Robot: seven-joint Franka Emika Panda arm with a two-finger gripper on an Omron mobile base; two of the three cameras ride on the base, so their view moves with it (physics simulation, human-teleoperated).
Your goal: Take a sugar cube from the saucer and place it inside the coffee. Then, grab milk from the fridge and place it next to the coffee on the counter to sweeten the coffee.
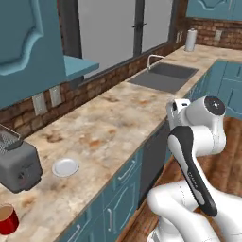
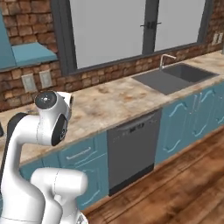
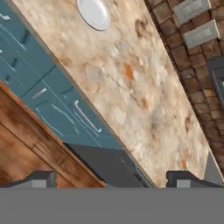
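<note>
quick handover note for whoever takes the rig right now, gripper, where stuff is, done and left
Gripper: open, empty, above the counter edge.
Saucer: on the counter, right of the grey toaster; no sugar cube can be made out on it.
Coffee: red cup at the counter's left end, left of the saucer.
Done: nothing can be confirmed.
Left: cube into the coffee, then bring the milk from the fridge and set it beside the coffee.

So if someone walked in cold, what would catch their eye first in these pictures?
Probably the white robot arm rearing up in front of the teal cabinets, its pincer open above the counter. Then the red coffee at the counter's near left end, beside a grey toaster, with the white saucer just past it.
</note>
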